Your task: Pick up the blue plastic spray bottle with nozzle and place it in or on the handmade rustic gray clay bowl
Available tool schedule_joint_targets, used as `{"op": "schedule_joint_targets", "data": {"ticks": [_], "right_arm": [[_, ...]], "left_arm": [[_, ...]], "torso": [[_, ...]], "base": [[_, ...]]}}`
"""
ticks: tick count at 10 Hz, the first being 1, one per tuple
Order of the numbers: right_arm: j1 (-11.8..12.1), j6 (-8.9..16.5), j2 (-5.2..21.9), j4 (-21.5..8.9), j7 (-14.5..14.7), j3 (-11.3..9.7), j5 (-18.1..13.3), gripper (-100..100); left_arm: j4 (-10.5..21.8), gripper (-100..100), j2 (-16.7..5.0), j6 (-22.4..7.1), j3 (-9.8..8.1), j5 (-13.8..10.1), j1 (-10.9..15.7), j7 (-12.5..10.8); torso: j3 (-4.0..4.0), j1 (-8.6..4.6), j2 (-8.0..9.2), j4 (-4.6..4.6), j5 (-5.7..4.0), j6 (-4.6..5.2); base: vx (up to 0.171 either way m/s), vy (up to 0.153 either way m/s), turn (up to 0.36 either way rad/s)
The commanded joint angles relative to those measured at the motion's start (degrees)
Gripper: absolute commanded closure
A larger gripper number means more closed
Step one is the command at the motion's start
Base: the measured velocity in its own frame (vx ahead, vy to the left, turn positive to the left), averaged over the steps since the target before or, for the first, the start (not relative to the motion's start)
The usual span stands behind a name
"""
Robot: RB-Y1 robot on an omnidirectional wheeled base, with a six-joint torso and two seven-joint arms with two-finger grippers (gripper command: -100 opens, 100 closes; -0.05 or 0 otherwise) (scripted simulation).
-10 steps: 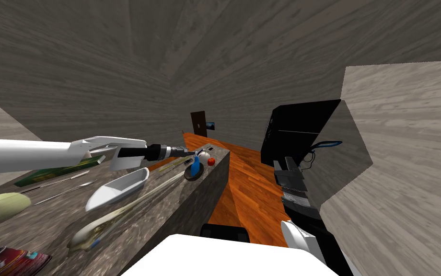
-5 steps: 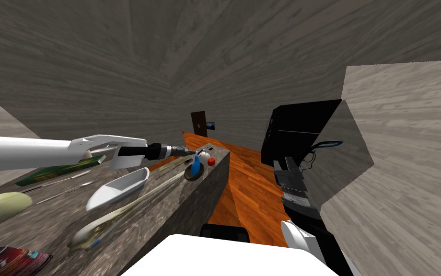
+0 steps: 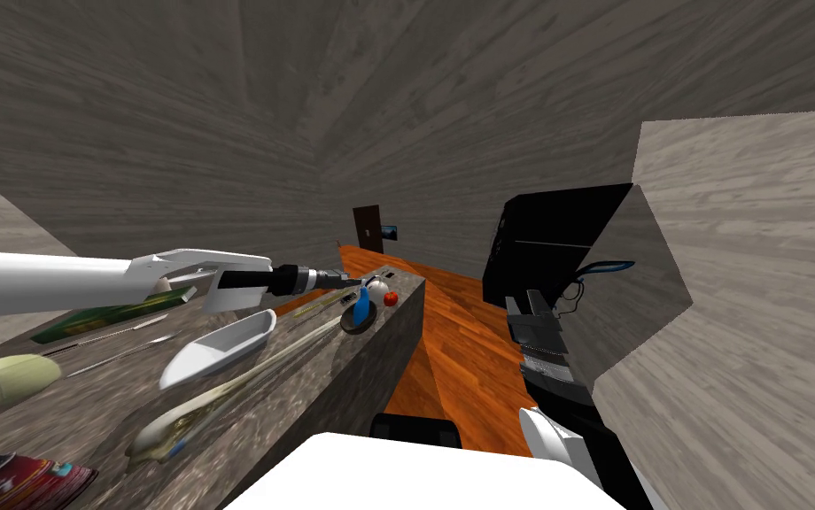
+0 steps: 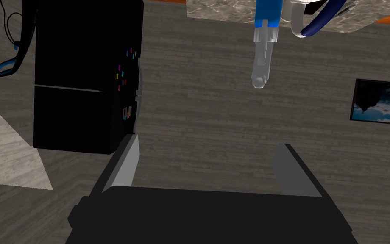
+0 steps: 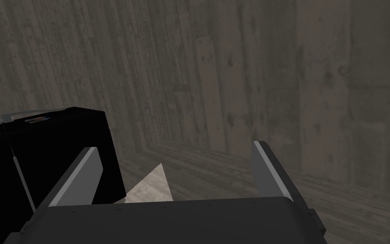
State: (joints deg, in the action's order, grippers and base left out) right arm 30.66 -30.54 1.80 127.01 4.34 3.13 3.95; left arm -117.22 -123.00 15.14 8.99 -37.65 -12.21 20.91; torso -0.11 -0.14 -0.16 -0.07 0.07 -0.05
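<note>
Two thin fingers of the left gripper (image 4: pixel 209 145) stand wide apart with nothing between them. Beyond them, the wrist view shows the spray bottle (image 4: pixel 268 10), with its blue body against the grey marbled counter and its clear nozzle (image 4: pixel 261 63) pointing away from that surface. The nozzle is clear of both fingers.

In the head view, the left arm reaches across the counter (image 3: pixel 96 407) from 9 o'clock. Its fingertips end just at 11 o'clock of the bottle's top, close to it, and I cannot tell any contact there. The bottle rises from the dark round bowl (image 3: pixel 357 326), which sits near the counter's far end. A red apple (image 3: pixel 390 298) lies just at 2 o'clock of the bowl. A long white dish (image 3: pixel 220 343) lies at 8 o'clock of the bowl, well apart from it, and a green book (image 3: pixel 109 316) lies at 10 o'clock of the dish, under the forearm.

The right gripper (image 3: pixel 531 305) is well away at 3 o'clock of the bowl, across the orange floor (image 3: pixel 450 354). Its wrist view shows both fingers spread wide and empty. A black fridge (image 3: pixel 556 239) stands at 12 o'clock of it.
</note>
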Motion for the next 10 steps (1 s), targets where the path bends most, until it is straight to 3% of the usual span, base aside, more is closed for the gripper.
{"op": "schedule_joint_targets", "data": {"ticks": [1,5,6,10], "right_arm": [[0.0,0.0,0.0,0.0,0.0,0.0,0.0,0],[0.0,0.0,0.0,0.0,0.0,0.0,0.0,0],[0.0,0.0,0.0,0.0,0.0,0.0,0.0,0],[0.0,0.0,0.0,0.0,0.0,0.0,0.0,0]], "left_arm": [[-0.72,-100,-2.18,0.11,-0.71,-1.49,0.97,-0.89],[-2.16,-100,-6.53,0.32,-2.13,-4.48,2.9,-2.66],[-2.88,-100,-8.71,0.43,-2.85,-5.97,3.87,-3.55],[-2.88,-100,-8.71,0.43,-2.85,-5.97,3.87,-3.55]], "torso": [[0.0,0.0,0.0,0.0,0.0,0.0],[-0.01,-0.06,-0.02,0.0,-0.02,0.0],[-0.01,-0.06,-0.02,0.0,-0.02,0.01],[0.01,0.01,0.01,0.0,0.01,0.0]], "base": [[0.004,-0.005,0.015],[0.005,-0.006,0.017],[0.003,-0.004,0.012],[0.002,-0.002,0.006]]}}
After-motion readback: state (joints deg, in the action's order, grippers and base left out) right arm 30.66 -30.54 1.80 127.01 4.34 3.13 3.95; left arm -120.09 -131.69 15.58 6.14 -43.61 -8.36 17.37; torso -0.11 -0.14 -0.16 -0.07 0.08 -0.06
